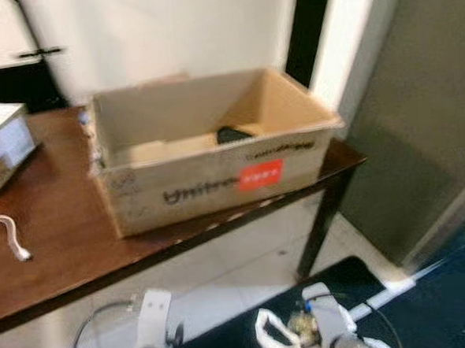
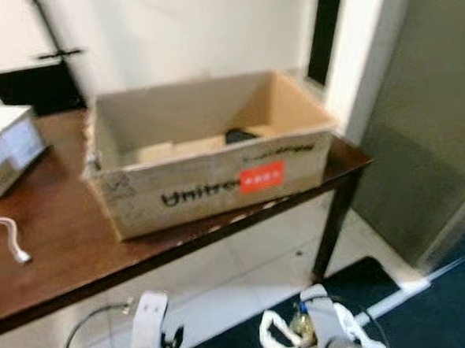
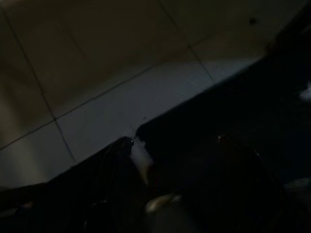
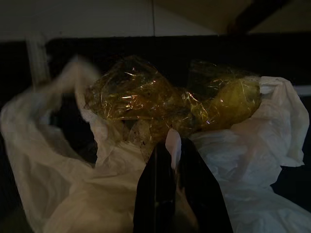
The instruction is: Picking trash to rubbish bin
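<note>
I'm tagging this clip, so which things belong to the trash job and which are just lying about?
Job:
right gripper, shut on the white plastic bag of crumpled yellow wrappers
open cardboard box

Lying about:
small white box
white cable
wooden table
left gripper, idle

The trash [image 4: 160,116], a crumpled wad of yellowish clear wrap bundled in thin white plastic, hangs low at the near right, while the open cardboard box [image 1: 215,155] with a red label sits upright on the table beyond.
</note>
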You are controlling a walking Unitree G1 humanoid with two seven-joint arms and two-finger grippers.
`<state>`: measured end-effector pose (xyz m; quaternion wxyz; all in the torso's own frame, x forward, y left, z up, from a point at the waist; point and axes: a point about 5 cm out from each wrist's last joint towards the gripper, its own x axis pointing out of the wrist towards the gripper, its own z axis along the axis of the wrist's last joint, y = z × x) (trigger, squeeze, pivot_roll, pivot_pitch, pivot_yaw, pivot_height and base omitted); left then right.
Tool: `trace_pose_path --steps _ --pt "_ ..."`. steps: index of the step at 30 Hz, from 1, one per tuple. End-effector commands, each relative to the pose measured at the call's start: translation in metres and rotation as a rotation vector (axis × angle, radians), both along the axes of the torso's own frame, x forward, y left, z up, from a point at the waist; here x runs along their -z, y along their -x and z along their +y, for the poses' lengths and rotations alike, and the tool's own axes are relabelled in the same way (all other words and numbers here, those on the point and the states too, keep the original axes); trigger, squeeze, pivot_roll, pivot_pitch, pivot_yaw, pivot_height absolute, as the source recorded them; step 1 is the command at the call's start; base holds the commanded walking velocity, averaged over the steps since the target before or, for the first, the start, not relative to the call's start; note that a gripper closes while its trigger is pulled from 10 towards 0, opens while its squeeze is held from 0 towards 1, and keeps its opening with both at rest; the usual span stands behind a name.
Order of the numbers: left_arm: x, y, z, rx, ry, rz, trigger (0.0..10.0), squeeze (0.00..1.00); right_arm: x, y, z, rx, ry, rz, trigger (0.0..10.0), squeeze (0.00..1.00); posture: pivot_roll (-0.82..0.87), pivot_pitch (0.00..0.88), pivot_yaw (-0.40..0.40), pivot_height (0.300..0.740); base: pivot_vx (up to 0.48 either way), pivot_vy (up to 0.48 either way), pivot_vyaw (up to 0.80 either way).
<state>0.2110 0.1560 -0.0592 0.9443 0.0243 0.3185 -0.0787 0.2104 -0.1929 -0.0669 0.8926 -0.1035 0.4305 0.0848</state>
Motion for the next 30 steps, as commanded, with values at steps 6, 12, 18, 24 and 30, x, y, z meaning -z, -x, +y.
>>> trace_pose_path --steps 6,12,18,24,30 --pt "0.002 0.004 0.005 -0.02 -0.005 0.006 10.0 0.0 0.001 0.001 0.004 -0.006 -0.008 0.003 10.0 0.0 -0.04 0.081 -0.05 0.74 0.0 0.0 0.8" --pt "-0.003 -0.004 0.003 0.019 -0.012 -0.01 10.0 0.0 0.004 0.005 0.006 0.035 -0.024 0.0 10.0 0.0 -0.04 0.075 -0.019 0.74 0.0 0.0 0.8" --pt "-0.004 -0.008 0.004 0.002 0.001 -0.015 10.0 0.0 0.005 0.007 0.008 0.035 -0.032 0.002 10.0 0.0 -0.05 0.073 -0.012 0.74 0.0 0.0 0.8" --pt "-0.005 -0.009 0.002 0.012 0.003 -0.015 10.0 0.0 0.004 0.005 0.007 0.046 -0.032 -0.003 10.0 0.0 -0.05 0.076 -0.004 0.74 0.0 0.0 0.8" --pt "-0.004 -0.008 0.002 0.047 -0.005 -0.008 10.0 0.0 0.003 0.005 0.003 0.118 -0.036 -0.02 10.0 0.0 -0.05 0.082 0.0 0.74 0.0 0.0 0.13"
